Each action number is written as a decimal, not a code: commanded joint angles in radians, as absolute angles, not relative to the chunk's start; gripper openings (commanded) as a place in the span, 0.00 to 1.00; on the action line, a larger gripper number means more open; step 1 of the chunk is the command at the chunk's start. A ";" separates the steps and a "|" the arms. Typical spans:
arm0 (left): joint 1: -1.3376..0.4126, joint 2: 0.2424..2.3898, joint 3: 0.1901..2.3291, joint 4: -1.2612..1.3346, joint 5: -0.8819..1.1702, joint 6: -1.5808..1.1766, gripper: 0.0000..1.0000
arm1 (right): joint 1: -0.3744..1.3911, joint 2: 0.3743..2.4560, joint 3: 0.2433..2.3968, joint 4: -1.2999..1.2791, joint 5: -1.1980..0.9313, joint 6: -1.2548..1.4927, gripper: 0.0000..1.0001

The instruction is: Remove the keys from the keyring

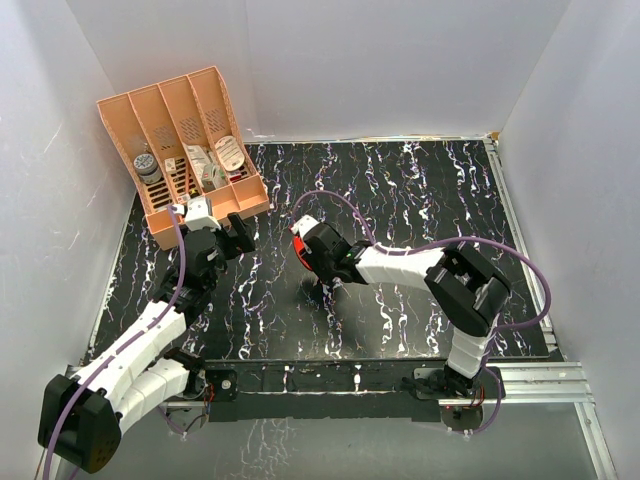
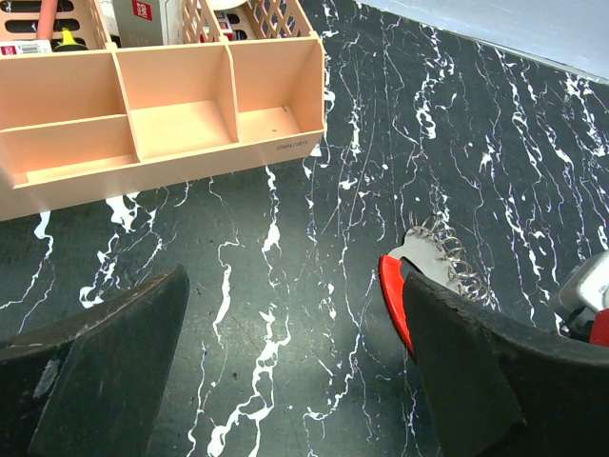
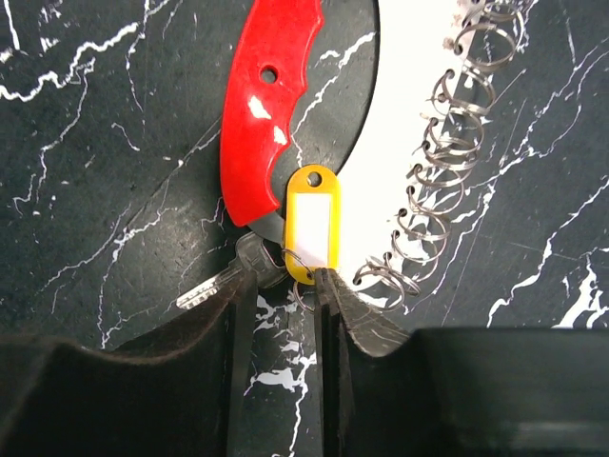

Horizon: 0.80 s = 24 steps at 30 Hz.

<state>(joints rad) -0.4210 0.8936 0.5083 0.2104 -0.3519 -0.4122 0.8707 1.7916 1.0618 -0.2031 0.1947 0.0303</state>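
- While the left claw [image 2: 295, 371] hangs wide open with nothing between its fingers, a peach organiser [image 2: 190, 124] stands just ahead of it at the far left of the black, white-veined bench [image 1: 400, 200]. Packets and a small jar sit in its rear slots.
- Just beside the bunch, a silvery wire coil [image 3: 428, 190] lies curled over a flat white piece [image 3: 419, 86], close against the spot where the right claw works.
- A small raised mark on the organiser's front wall is too fine to read. The packet labels are also too small to read, and the yellow tag [image 3: 310, 224] carries a plain white insert.
- Of the keys [image 3: 211, 289], one silvery blade pokes out to the side, its head mostly in view just beyond a fingertip. A curved red fob [image 3: 262, 114] with a small hole lies above it.
- The right claw [image 3: 283, 276] is drawn in to a slim gap and has yet to grip the bunch at the keyring [image 3: 298, 297], a fine wire loop at the foot of the yellow tag, near the middle of the bench, right of the organiser.
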 commanded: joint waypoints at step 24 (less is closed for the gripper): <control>-0.420 0.859 0.496 0.222 -0.376 -0.411 0.93 | 0.877 1.817 1.112 -0.131 0.235 0.013 0.12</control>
